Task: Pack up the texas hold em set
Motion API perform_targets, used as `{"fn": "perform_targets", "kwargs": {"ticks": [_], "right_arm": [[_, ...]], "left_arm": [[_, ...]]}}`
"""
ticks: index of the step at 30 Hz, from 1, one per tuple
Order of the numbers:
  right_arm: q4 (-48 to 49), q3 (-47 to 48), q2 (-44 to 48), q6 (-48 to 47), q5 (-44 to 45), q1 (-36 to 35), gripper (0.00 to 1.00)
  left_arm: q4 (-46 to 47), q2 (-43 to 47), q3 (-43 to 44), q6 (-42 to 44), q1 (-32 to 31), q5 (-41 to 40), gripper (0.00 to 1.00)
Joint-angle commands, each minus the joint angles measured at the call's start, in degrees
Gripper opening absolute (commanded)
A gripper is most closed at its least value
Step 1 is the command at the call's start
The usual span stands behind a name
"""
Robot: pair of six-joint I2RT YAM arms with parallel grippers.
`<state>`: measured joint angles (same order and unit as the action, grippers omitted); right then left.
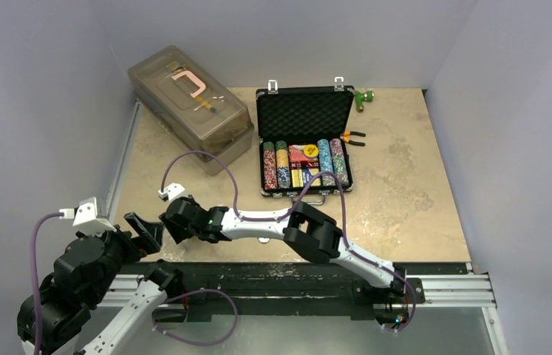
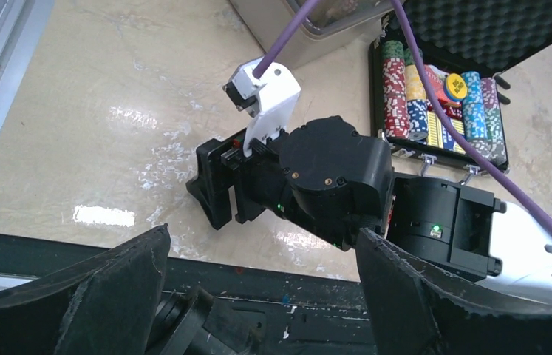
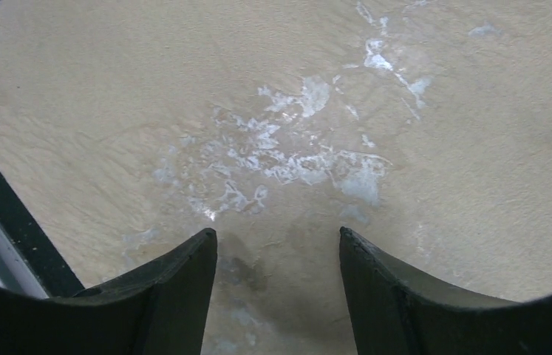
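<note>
The black briefcase (image 1: 304,111) lies open at the back middle of the table, its foam-lined lid raised. Its tray holds rows of multicoloured poker chips (image 1: 273,166), card decks (image 1: 304,177), red dice (image 1: 296,155) and a yellow disc (image 1: 311,151). The chips (image 2: 394,74) also show in the left wrist view. My right gripper (image 1: 168,222) reaches left across the near table, far from the case. It is open over bare tabletop (image 3: 276,233) with nothing between its fingers. My left gripper (image 2: 261,244) stands wide open and empty just left of it, high over the near table.
A large translucent grey-brown box (image 1: 188,103) sits at the back left. Orange-handled pliers (image 1: 354,137) lie right of the case, and a small green object (image 1: 364,96) lies by the back wall. A black rail (image 1: 295,285) runs along the near edge. Walls close in three sides.
</note>
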<state>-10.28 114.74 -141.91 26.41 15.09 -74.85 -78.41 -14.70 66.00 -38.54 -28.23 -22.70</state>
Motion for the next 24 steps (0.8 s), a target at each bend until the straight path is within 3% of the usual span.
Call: {"fn": "perform_targets", "kwargs": {"ticks": [1, 12, 15, 18, 22, 24], "right_arm": [[-3.6, -2.6, 2.5, -2.7, 2.5, 1.0, 0.60], [-4.6, -27.3, 19.0, 0.5, 0.5, 0.9, 0.59], [-6.2, -28.4, 23.5, 0.3, -1.1, 0.9, 0.67], [-10.2, -27.0, 25.9, -1.0, -1.9, 1.0, 0.83], [-21.2, -22.2, 24.3, 1.1, 0.1, 1.0, 0.98], [-26.1, -21.1, 23.0, 4.5, 1.6, 0.9, 0.99]], "left_arm": [[3.1, -0.1, -1.9, 3.2, 0.2, 0.5, 0.93], [6.5, -2.1, -5.0, 4.5, 0.2, -0.4, 0.93], [9.0, -3.5, -6.3, 5.6, 0.3, 0.0, 0.93], [10.8, -5.8, -6.5, 7.0, 0.2, -0.8, 0.94], [13.1, -8.8, -5.3, 9.0, 0.3, -1.5, 0.94], [14.9, -10.0, -4.9, 10.1, 0.2, -2.0, 0.94]]}}
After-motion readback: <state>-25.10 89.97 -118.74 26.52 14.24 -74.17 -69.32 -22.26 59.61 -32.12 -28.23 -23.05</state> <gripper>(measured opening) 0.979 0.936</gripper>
